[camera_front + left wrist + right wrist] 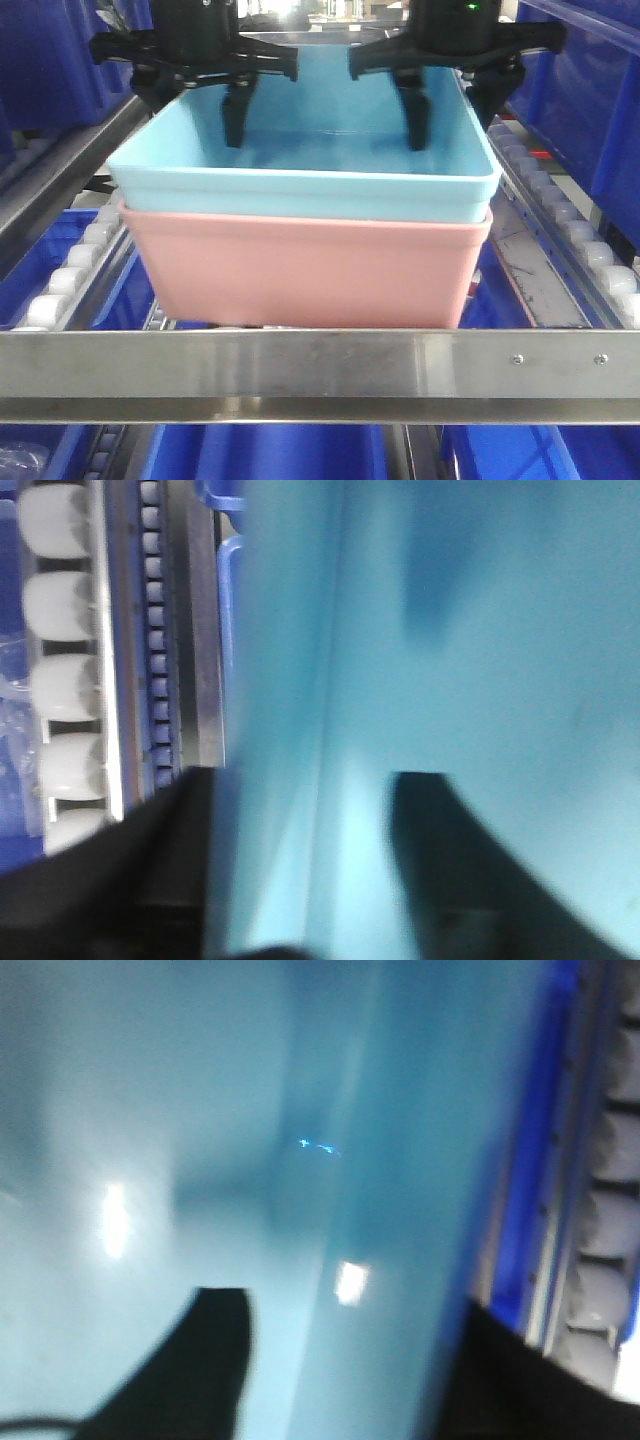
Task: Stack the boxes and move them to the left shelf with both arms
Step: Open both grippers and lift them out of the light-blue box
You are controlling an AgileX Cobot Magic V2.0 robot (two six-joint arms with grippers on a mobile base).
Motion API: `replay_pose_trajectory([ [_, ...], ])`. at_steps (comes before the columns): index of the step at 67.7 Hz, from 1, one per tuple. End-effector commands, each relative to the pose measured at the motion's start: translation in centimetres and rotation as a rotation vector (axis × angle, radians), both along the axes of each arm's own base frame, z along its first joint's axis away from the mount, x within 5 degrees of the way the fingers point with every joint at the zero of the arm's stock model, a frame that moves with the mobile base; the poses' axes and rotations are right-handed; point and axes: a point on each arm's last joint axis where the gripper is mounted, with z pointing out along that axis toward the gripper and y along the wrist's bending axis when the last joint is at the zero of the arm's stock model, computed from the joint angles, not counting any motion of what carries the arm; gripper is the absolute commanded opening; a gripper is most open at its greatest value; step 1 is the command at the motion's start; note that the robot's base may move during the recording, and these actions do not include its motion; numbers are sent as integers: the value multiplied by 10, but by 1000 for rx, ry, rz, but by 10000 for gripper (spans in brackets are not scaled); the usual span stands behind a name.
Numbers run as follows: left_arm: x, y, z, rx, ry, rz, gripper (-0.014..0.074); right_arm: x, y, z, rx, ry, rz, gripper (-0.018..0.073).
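Note:
The light blue box (300, 185) sits nested inside the salmon pink box (300, 270), and the stack stands in the middle of the shelf behind its steel front rail (320, 365). My left gripper (192, 115) straddles the blue box's left wall, one finger inside and one outside. My right gripper (455, 120) straddles the right wall the same way. Both are open, and the inner fingers hang clear of the walls. In the left wrist view the left gripper (300, 790) has the blue wall (280, 680) between its fingers. In the right wrist view the right gripper (350, 1310) spans the blue wall (400, 1210).
Rows of white rollers run along the shelf's left side (70, 275) and right side (590, 250). Dark blue bins stand at the right (600, 100), at the upper left (40, 60) and on the level below (280, 450).

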Motion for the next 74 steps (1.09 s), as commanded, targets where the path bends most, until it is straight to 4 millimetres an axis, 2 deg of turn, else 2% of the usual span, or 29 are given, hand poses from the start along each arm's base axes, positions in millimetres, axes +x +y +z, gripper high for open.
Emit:
replay_pose_trajectory([
  [1, -9, 2, 46, -65, -119, -15, 413, -4, -4, 42, 34, -144, 23, 542],
  [13, -13, 7, 49, -32, -100, -2, 407, -6, -6, 53, 30, -156, 12, 539],
  [25, -20, 15, 66, -10, -133, 7, 407, -10, -10, 75, 30, -180, -3, 539],
  [35, -31, 20, 86, -44, -154, -7, 407, -20, -14, 92, 42, -201, -4, 539],
  [49, -40, 17, 95, -125, -128, -44, 407, -41, -4, 110, 59, -237, 42, 539],
  [60, -42, 13, 96, -166, -121, -74, 407, -51, 9, 116, 54, -260, 84, 539],
  [74, -48, 14, 105, -182, -141, -112, 407, -59, 18, 113, 16, -252, 130, 539],
])
